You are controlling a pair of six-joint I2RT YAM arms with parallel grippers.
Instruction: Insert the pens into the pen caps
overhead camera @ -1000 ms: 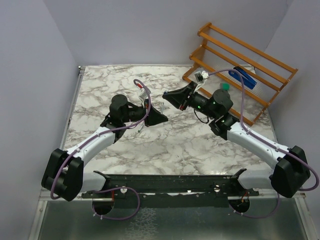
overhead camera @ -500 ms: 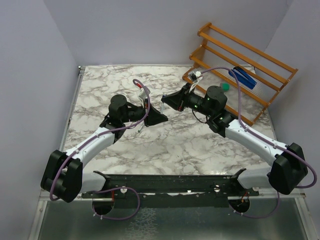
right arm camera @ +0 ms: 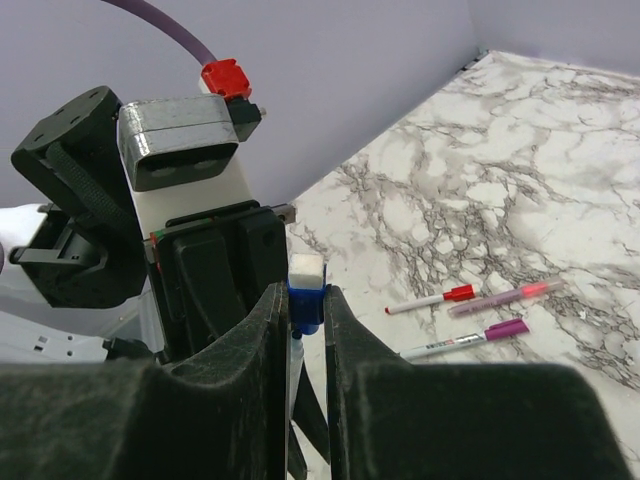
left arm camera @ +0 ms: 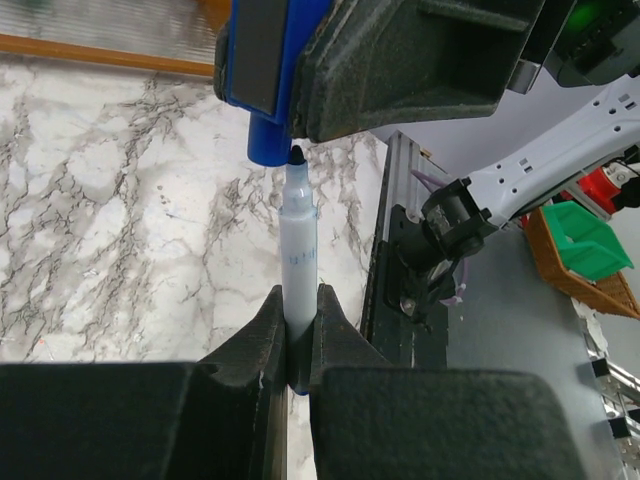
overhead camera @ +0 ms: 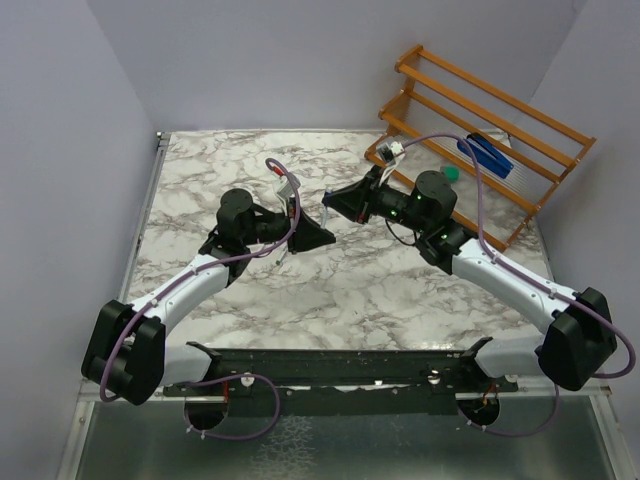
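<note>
Tip of pen (left arm camera: 298,262) at blue cap (left arm camera: 268,140) mouth, prob. outside.

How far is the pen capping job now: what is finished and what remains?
Done, it seems: a red-capped pen, pink-capped pen and purple-capped pen lie on the marble table. In hand: the left gripper holds a pen, tip at the mouth of the blue cap in the right gripper, not yet inside. Left: push them together.
</note>
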